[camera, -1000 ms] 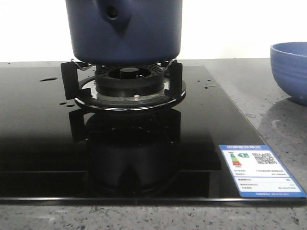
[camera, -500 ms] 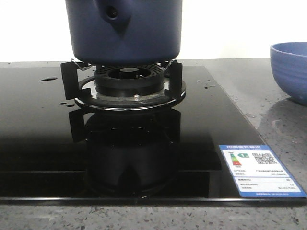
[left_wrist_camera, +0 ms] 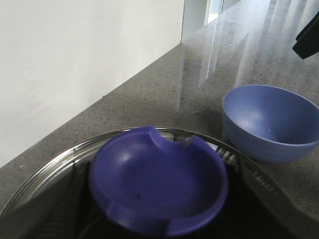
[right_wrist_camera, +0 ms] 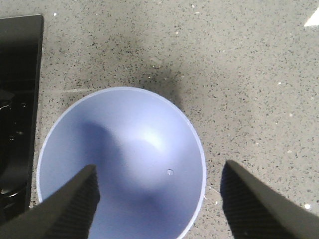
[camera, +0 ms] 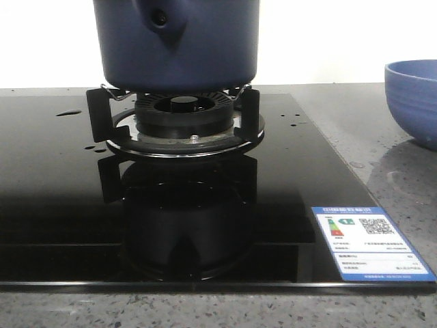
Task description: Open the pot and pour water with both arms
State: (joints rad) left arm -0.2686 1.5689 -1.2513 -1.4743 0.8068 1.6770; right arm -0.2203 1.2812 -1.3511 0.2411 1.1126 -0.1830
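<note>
Right tool hangs over the ribbed bowl, fingers spread wide, one inside the rim, one outside. Left tool is above a glass lid with a blue knob. Top cropped, the pot sits on the burner, left of the bowl.

Matt navy pot, glossy black glass hob, speckled stone counter
</note>
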